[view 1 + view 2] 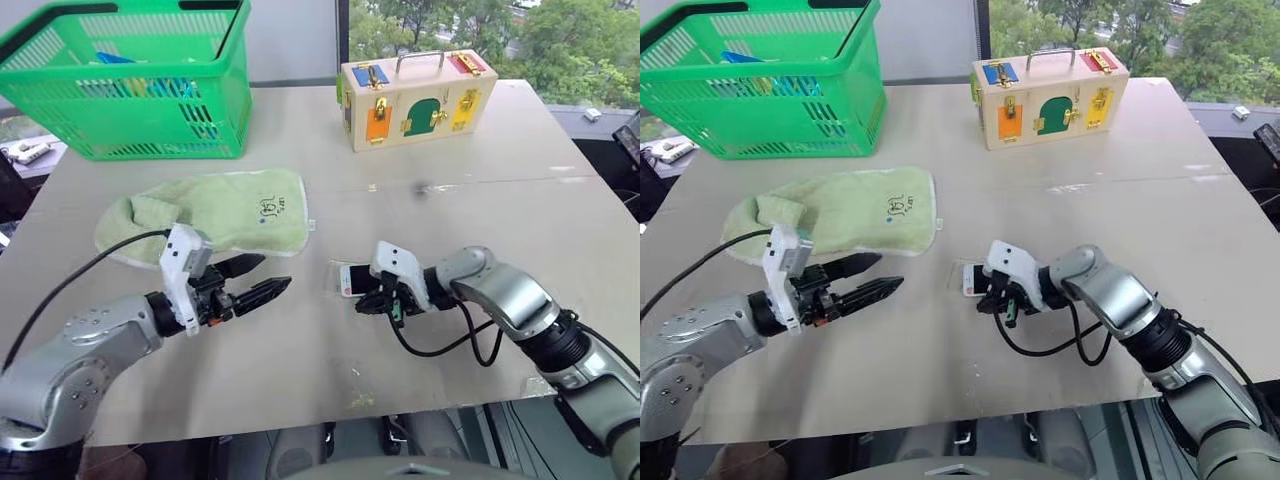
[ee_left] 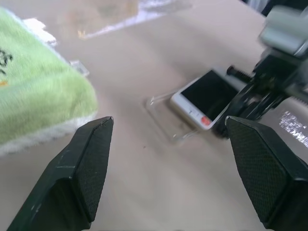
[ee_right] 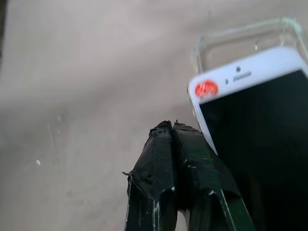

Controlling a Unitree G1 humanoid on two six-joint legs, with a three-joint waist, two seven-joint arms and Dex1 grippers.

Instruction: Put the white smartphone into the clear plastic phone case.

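White smartphone [image 2: 204, 98] lies partly over clear plastic phone case [image 2: 163, 113], mid-desk [image 1: 500, 190], case at its 9 o'clock end. Right pincer [image 3: 174, 144] shut, empty, tips beside phone edge, apparently nudging. Left pincer [image 1: 262, 280] wide, empty. Seating step; next: push phone fully in, brace case.

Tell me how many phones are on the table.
1: the white smartphone lies partly over the clear plastic phone case, beside the right gripper. The green basket could hide others.
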